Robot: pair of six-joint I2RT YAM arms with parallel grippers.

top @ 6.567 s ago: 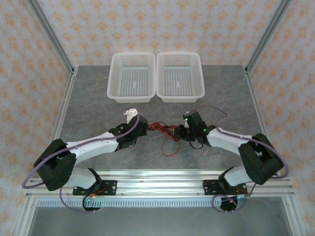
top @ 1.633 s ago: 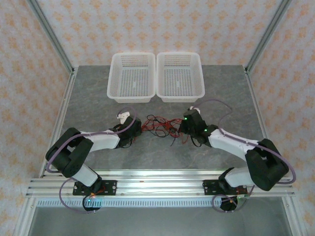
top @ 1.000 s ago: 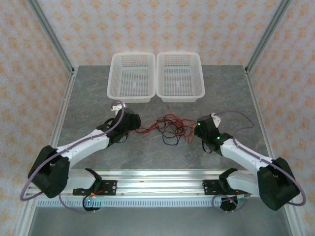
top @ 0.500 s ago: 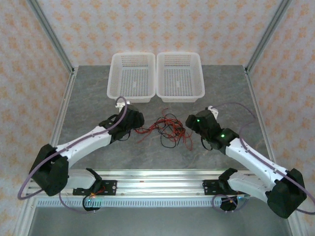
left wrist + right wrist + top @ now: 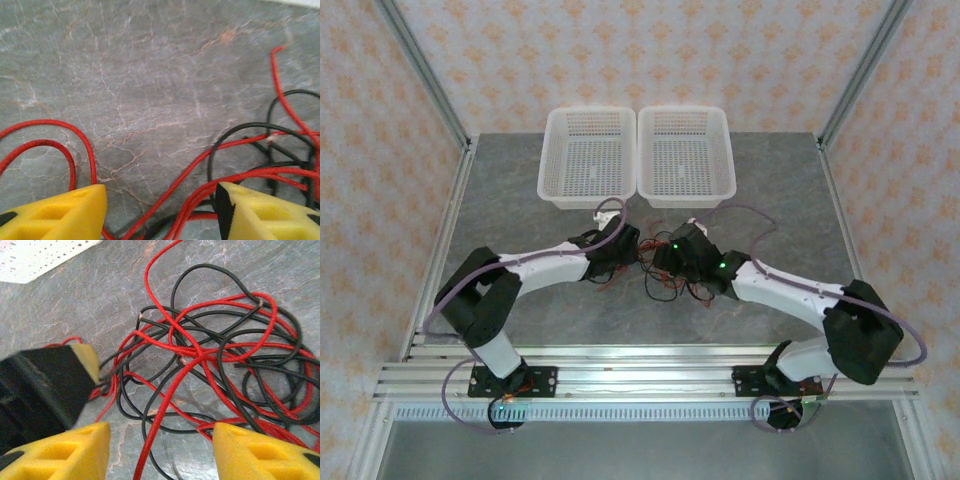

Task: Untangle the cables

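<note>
Two arms that stood well apart a moment ago, with the strands spread between them, have now closed in on the middle of the bench (image 5: 500, 200). The left tool (image 5: 628, 247) and the right tool (image 5: 662, 262) are almost nose to nose over the cables (image 5: 200, 357). The bundle has barely moved: it is still a loose, spread tangle of red and black loops, lying flat on the grey surface just under and in front of the two tools.

To my eye nothing has come free, so this looks like a fresh try at a hold.

From the left wrist, the left tool (image 5: 160, 192) stands wide, with red strands running loose through the gap and nothing pinched. From the right wrist, the right tool (image 5: 160, 427) is also wide, with one red strand trailing between its fingers and the knot just beyond. The dark tip of the left tool sits at the tangle's edge, touching several strands.

Crowding is the obstacle here, since the tools are close enough to hamper each other. The two white baskets (image 5: 587, 203) behind are clear of the work.
</note>
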